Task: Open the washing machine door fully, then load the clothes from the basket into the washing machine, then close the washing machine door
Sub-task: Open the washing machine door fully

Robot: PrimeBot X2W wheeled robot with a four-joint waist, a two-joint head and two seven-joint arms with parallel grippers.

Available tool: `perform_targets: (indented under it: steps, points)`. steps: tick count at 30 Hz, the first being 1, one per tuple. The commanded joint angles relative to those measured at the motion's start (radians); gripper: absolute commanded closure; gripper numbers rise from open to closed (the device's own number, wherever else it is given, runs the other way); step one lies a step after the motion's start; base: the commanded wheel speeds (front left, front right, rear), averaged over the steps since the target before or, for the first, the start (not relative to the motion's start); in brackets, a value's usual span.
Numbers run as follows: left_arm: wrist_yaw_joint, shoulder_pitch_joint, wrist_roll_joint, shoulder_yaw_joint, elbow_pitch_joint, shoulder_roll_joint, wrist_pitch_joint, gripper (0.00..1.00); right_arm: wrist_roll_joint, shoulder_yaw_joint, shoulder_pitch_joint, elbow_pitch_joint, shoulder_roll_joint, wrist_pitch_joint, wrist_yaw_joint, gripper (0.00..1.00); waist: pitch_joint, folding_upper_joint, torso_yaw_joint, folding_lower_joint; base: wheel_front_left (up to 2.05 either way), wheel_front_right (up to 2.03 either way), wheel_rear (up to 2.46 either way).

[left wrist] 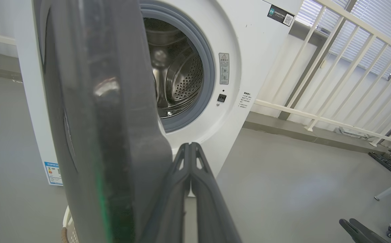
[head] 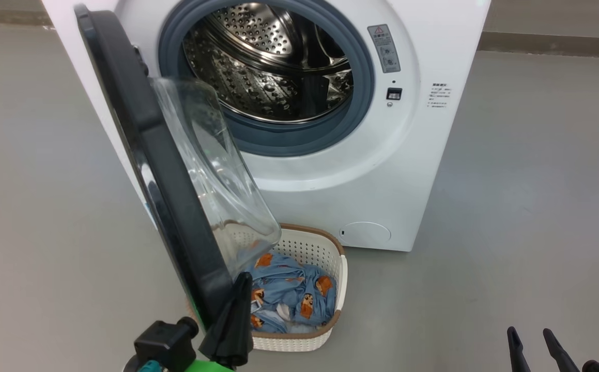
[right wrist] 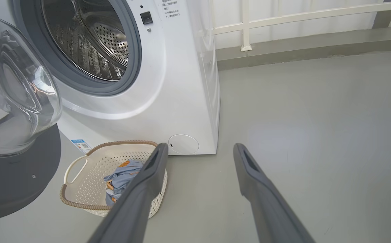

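Okay, quick status from my end. The washing machine door (head: 167,170) is swung well out from the washing machine (head: 330,181), hinged on the robot's left. I'm seeing it nearly edge-on in the head view, with its glass bowl bulging out over the basket (head: 341,268). The left gripper (head: 242,284) has its fingers pressed together with nothing between them. They sit right up against the door's lower edge, on the dark grey inner side (can't tell if they're actually touching it or just beside it). The right gripper (head: 529,333) hangs well off to the right over the grey floor (head: 537,206), fingers spread wide and not holding anything. The basket sits on the floor just in front of the washer, near the round cover (head: 365,233), and the clothes (head: 291,294) are bunched up inside it. The steel drum (head: 258,67) and grey seal (head: 364,82) show through the opening.
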Motion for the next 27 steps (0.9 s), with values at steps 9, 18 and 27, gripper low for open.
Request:
perform_targets:
  steps: [9,18,27]
  points:
    - [0.041,-0.034,0.011,0.045,-0.025,0.001,0.004,1.00,-0.006,0.028,-0.012,-0.022,-0.020,-0.012,-0.001,0.00,0.006,0.0000,0.077,0.0000,0.00,0.00,0.00]
    - [0.060,-0.030,0.006,0.057,-0.023,0.000,-0.019,1.00,-0.003,0.041,-0.020,-0.024,-0.032,-0.012,-0.001,0.00,0.005,0.0000,0.164,0.0000,0.00,0.00,0.00]
    - [0.082,-0.029,-0.001,0.106,-0.004,0.011,-0.049,1.00,-0.001,0.047,-0.011,-0.021,-0.033,-0.012,-0.001,0.00,0.000,0.0000,0.236,0.0000,0.00,0.00,0.00]
